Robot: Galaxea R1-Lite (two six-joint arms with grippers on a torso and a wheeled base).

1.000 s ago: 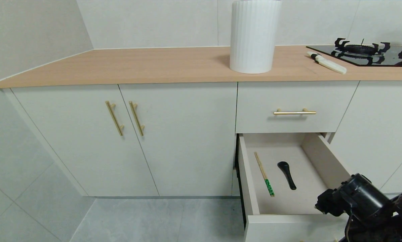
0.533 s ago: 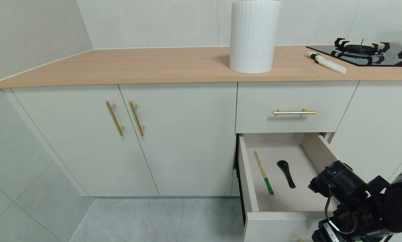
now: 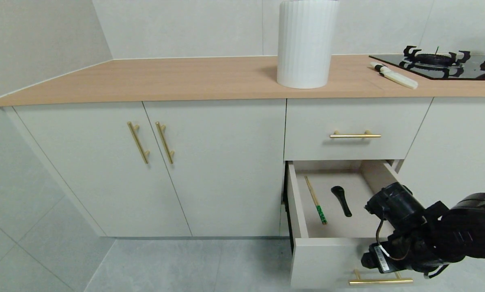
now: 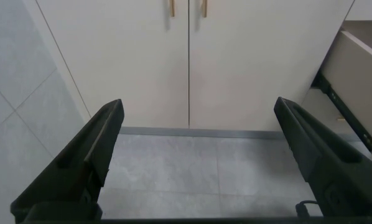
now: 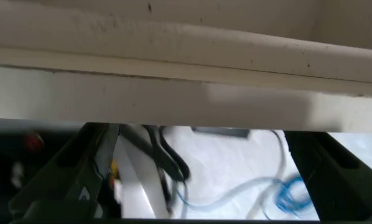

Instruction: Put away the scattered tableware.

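Chopsticks (image 3: 315, 200) and spoon (image 3: 341, 200) lie in the half-open drawer (image 3: 297, 202).
Right gripper (image 5: 192, 174), fingers (image 5: 68, 180) spread, sits at the drawer front above its handle (image 3: 380, 280), perhaps touching; a skewed shove could jam it on its runners.

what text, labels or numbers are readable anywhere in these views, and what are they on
No text can be read in any view.
Print on the white tag on the right arm: dark marks, too small to read.
Green ends of the chopsticks in the open drawer: pale marks, too small to tell whether they are writing.
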